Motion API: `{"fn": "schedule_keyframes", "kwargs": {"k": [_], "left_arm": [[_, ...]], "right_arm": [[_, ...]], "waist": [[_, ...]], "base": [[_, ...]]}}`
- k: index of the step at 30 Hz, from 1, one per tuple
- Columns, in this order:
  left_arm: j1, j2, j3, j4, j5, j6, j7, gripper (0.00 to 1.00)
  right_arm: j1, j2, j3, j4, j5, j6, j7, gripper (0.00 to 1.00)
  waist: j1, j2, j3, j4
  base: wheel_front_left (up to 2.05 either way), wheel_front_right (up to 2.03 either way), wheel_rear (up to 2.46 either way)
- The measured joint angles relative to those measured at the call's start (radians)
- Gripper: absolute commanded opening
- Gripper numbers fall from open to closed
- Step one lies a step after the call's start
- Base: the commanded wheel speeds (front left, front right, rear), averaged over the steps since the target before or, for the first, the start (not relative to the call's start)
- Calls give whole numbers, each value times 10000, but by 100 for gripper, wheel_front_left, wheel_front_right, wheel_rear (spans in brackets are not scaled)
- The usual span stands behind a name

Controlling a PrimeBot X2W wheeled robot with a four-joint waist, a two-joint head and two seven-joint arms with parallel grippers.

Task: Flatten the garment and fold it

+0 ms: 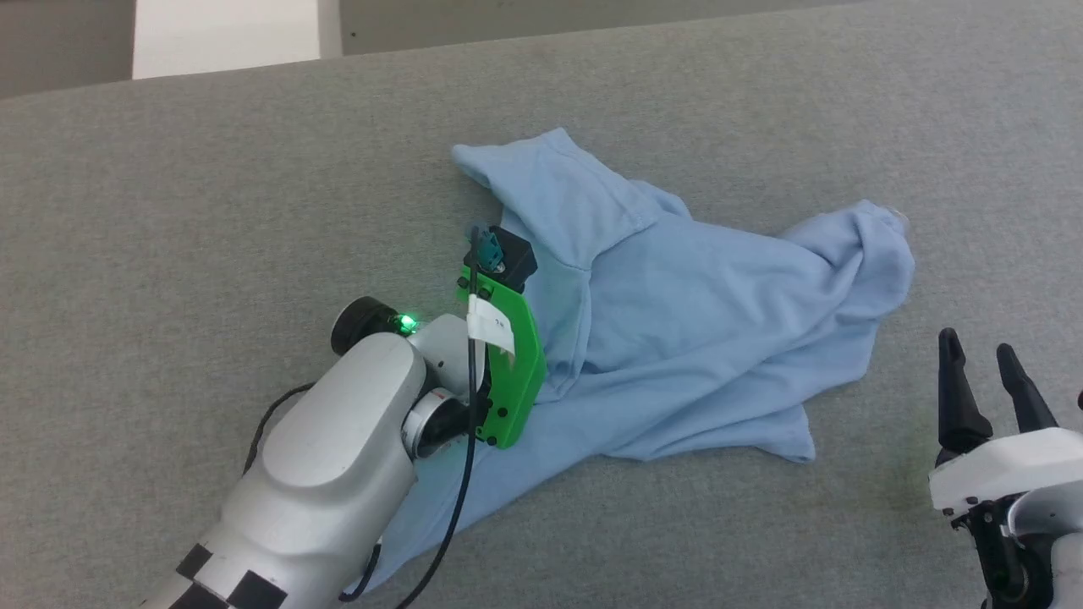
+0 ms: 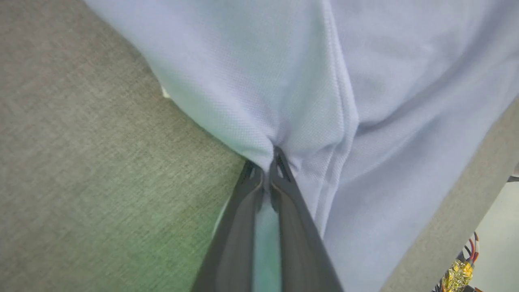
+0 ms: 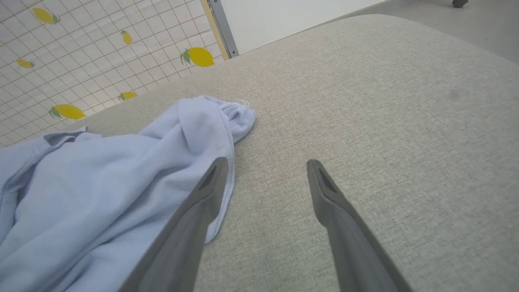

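Observation:
The garment (image 1: 677, 321), a light blue shirt, lies crumpled in the middle of the grey padded surface (image 1: 211, 211). My left arm's wrist, with its green bracket (image 1: 512, 364), hangs over the garment's left part and hides the fingers there. The left wrist view shows my left gripper (image 2: 265, 166) shut on a pinched fold of the garment (image 2: 365, 81) near its edge. My right gripper (image 1: 986, 372) stands open at the lower right, a little off the cloth. In its own view my right gripper (image 3: 267, 163) is open above bare surface, the garment (image 3: 101, 190) beside its left finger.
The grey surface's far edge (image 1: 592, 34) runs along the top, with a pale floor strip (image 1: 224, 34) beyond it. A lemon-patterned tiled wall (image 3: 81, 52) stands behind the surface in the right wrist view. Bare grey surface (image 3: 385, 101) stretches right of the garment.

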Motion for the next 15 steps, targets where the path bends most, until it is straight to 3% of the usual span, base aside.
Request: {"fn": "schedule_keyframes", "kwargs": {"k": [4,8,15], "left_arm": [[22,-59,111,25,-303,-8,-476,0],[38,-196,884,-31,-809,59,-1375,0],[131,100,2579,-357,-1597,717,-2656,0]], "right_arm": [[-68,4,17,107,-42,0,-29,100],[-69,2,-67,174,-219,0,23,100],[-64,2,-198,98,-522,0,445,100]], "waist": [[0,0,-95,215],[0,0,-276,463],[0,0,-787,1086]], "base": [[0,0,0],[0,0,0],[0,0,0]]}}
